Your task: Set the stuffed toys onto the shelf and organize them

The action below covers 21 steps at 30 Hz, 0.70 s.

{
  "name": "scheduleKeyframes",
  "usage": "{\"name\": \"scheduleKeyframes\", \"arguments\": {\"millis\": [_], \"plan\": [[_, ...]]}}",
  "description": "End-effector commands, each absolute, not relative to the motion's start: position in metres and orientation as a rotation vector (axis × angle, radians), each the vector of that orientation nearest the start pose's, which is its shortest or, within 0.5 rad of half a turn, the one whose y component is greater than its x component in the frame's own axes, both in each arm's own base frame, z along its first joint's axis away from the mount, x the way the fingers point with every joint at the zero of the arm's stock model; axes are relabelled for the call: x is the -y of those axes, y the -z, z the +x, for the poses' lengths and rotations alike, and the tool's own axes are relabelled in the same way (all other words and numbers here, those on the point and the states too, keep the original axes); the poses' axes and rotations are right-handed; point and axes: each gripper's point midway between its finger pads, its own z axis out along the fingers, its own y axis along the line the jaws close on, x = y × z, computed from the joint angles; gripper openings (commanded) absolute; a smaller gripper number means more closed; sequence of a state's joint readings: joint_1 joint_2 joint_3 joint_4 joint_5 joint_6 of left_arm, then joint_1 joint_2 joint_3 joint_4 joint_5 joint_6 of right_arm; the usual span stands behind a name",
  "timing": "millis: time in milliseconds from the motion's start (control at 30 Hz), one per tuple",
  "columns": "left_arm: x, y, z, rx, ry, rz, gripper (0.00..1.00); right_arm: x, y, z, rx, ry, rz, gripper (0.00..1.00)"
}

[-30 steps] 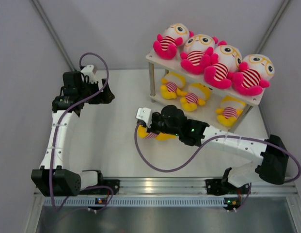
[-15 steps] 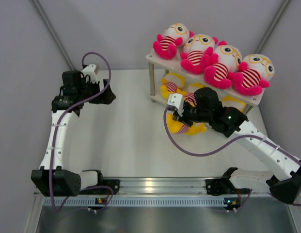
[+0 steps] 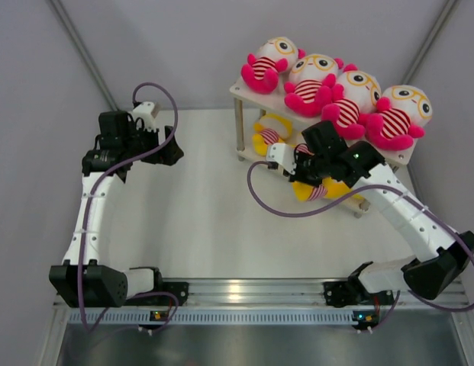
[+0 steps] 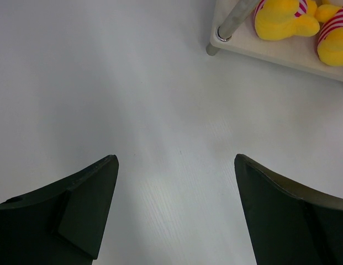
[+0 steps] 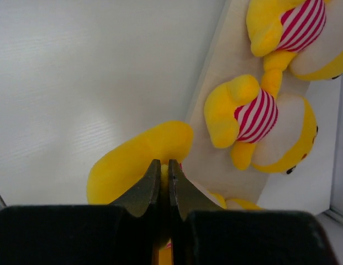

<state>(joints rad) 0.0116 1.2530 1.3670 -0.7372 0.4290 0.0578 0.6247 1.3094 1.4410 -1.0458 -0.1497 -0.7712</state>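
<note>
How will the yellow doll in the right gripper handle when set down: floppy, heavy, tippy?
Probably soft and floppy: the right gripper is shut nearly flat on a pinch of the yellow doll. Likely light, since that small pinch carries it. Its rounded body may tip or roll once released on the shelf.

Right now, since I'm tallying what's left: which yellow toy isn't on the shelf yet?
The yellow toy pinched in the right fingers, hanging at the lower board's edge. The other yellow toys in view lie on that board.
</note>
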Motion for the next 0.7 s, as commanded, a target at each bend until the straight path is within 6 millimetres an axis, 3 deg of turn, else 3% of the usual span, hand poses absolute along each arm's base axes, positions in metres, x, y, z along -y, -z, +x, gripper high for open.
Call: {"name": "scheduleKeyframes", "arguments": {"millis": [0, 300, 533, 667], "plan": [[0.068, -0.287, 0.343, -2.117, 0.429, 0.329, 0.92, -0.154, -0.251, 0.279, -1.87, 0.127, -1.733, 0.0], [0.068, -0.283, 0.346, -2.13, 0.433, 0.33, 0.92, -0.153, -0.243, 0.298, -1.833, 0.374, -1.917, 0.0], [0.067, -0.283, 0.349, -2.132, 0.433, 0.324, 0.92, -0.2, -0.259, 0.284, -1.683, 0.333, -2.018, 0.0], [0.069, -0.282, 0.349, -2.136, 0.445, 0.323, 0.92, -0.195, -0.258, 0.296, -1.653, 0.441, -2.051, 0.0]]}}
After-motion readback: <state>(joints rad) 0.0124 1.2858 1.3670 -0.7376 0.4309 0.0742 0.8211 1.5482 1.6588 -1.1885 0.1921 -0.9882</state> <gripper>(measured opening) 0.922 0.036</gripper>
